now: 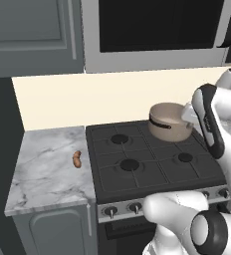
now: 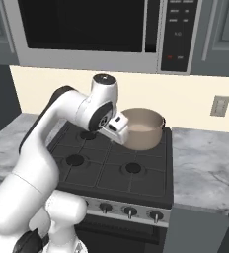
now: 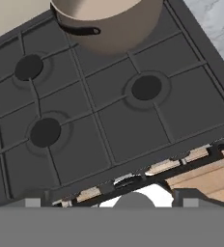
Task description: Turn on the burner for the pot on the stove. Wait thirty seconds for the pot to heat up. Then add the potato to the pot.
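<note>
A grey kitchen with a microwave over the stove [image 1: 152, 159]. In the left base view the potato [image 1: 77, 159] lies on the marble counter [image 1: 43, 174] at centre left, well apart from the pot [image 1: 168, 122] on the back right burner, so adding it remains. The right base view shows the pot's beige inside. In the hand view the gripper [image 3: 111, 201] stands wide and empty at the bottom; no flame shows.
</note>
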